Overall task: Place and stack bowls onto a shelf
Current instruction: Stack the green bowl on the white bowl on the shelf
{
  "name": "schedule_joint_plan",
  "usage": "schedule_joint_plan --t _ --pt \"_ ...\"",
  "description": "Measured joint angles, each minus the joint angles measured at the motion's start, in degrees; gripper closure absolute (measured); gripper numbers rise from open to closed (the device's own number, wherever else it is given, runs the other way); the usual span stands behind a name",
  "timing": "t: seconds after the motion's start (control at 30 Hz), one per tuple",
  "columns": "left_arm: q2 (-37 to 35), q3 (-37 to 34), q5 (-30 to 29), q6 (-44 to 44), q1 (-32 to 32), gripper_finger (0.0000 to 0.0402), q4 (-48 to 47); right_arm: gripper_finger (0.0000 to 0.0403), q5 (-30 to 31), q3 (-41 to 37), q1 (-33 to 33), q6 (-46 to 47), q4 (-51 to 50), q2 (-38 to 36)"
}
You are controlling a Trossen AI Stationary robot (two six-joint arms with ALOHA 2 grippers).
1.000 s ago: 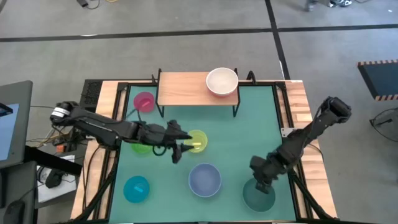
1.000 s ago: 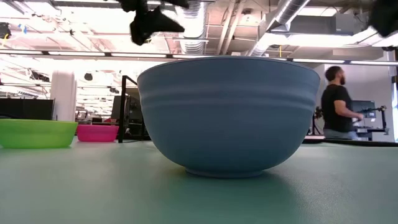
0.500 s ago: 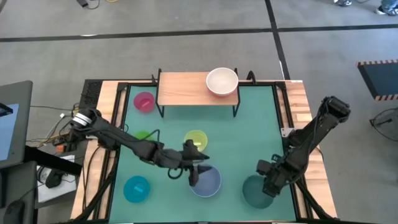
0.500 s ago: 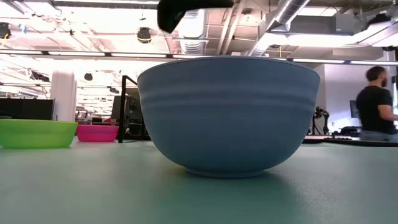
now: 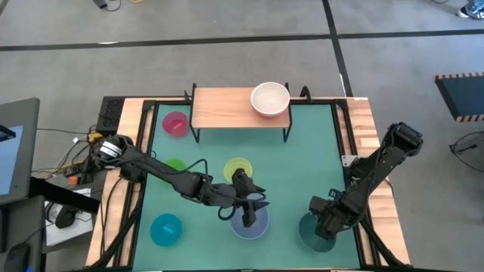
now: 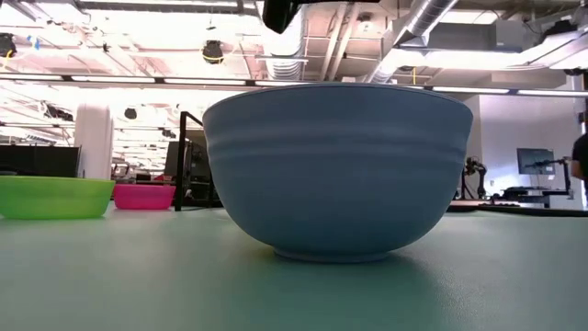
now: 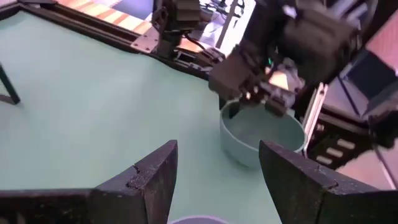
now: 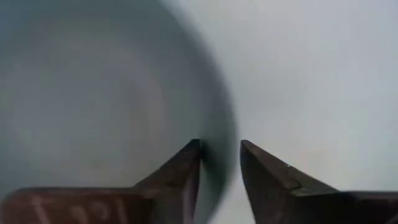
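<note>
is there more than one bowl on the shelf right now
No, the high view shows only a white bowl sitting on the shelf; the other bowls are down on the mat.

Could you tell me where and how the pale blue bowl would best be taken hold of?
Probably by its rim, from above. The pale blue bowl sits upright and open on the mat, its wall curved and smooth. The left end effector, open above it, could close one finger inside the rim, one outside.

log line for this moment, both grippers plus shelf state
left gripper: open over pale blue bowl | right gripper: straddling dark teal bowl rim | shelf: white bowl only
</note>
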Motion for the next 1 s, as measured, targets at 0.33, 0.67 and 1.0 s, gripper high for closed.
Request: schedule_joint_plan --t 0.33,0.67,1.0 --pt "0.0 0.0 -1.0 -5.6 0.1 0.0191 -0.4 0.0379 6.2 6.3 0.1 1.8 -5.2 1.2" --pt "0.0 0.0 -1.2 -3.3 0.7 0.0191 3.5 0.0378 21.2 19.8 -4.9 -3.8 -24.5 -0.4" --pt "-0.1 5.2 -1.4 3.7 3.7 0.0192 0.2 0.0375 28.7 29.6 -14.6 -14.4 -24.4 -0.4"
